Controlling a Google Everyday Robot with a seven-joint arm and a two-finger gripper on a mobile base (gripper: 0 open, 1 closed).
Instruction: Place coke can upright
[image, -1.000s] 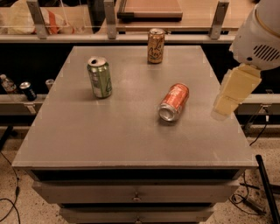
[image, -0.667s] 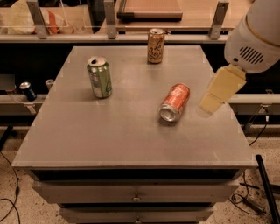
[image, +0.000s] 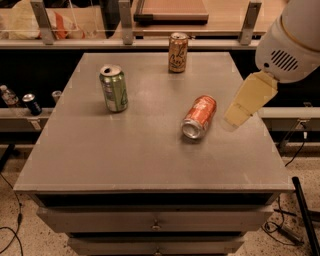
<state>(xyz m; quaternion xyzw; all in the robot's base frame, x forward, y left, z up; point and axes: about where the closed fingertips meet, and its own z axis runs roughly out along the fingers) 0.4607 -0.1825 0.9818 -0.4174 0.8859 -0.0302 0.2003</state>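
Note:
The coke can (image: 199, 117), red-orange with white script, lies on its side on the grey table (image: 145, 150), right of centre, its silver end facing the front. My gripper (image: 237, 116) comes in from the upper right on a white arm. Its pale yellow fingers hang above the table just to the right of the can, apart from it.
A green can (image: 114, 88) stands upright at the left middle of the table. A tan can with dark script (image: 177, 52) stands upright at the back edge. Drawers sit under the table top. A railing and shelf run behind the table.
My gripper has turned a little, but has hardly moved from its place. The cans have not moved.

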